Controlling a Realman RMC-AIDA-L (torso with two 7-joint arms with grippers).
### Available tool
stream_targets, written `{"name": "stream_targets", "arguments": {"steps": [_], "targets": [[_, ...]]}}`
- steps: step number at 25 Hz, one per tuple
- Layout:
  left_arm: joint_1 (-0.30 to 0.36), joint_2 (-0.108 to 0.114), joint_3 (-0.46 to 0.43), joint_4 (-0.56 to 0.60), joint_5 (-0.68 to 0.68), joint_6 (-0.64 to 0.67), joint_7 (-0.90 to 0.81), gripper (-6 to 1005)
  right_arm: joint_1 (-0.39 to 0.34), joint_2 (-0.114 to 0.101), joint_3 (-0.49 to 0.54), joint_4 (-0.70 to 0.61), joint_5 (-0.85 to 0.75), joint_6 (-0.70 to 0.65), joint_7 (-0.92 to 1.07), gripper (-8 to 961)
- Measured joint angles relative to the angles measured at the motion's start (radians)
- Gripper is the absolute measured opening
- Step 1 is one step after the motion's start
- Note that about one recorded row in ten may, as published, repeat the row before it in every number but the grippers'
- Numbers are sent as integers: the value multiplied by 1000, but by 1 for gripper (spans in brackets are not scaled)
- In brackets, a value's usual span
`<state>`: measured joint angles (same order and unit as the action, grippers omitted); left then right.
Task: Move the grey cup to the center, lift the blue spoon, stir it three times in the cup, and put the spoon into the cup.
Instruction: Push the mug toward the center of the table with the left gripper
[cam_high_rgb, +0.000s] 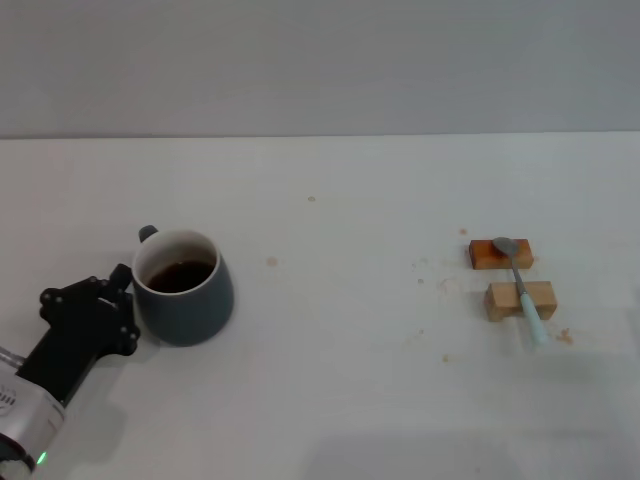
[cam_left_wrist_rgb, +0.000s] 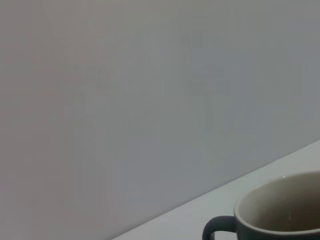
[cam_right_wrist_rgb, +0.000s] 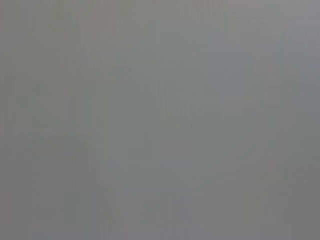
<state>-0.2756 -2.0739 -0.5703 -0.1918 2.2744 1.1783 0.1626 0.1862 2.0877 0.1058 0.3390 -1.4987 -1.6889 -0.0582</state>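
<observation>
The grey cup (cam_high_rgb: 185, 292) stands at the left of the white table (cam_high_rgb: 330, 350), with dark brown liquid inside and its handle pointing to the back left. Its rim and handle also show in the left wrist view (cam_left_wrist_rgb: 280, 215). My left gripper (cam_high_rgb: 128, 306) is right beside the cup's left wall, fingers shut and holding nothing. The blue spoon (cam_high_rgb: 522, 288) lies at the right across two small wooden blocks (cam_high_rgb: 520, 300), its metal bowl on the far block and its pale blue handle pointing toward me. My right gripper is out of view.
Small brown crumbs and specks lie around the wooden blocks and mid-table. A grey wall runs behind the table's far edge. The right wrist view shows only plain grey.
</observation>
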Motion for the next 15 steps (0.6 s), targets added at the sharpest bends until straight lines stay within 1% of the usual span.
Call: {"name": "stream_targets", "arguments": {"steps": [8,9,15], "targets": [[-6,0,64,-37,1,-1,0,-2,1,0,0,0,0,0,0,747],[-9,-1,84,-48,1,-1,0,-2,1,0,0,0,0,0,0,747],[-14,-2,118,-73,1,-2,0,-2,4,0,0,0,0,1,0,747]]}}
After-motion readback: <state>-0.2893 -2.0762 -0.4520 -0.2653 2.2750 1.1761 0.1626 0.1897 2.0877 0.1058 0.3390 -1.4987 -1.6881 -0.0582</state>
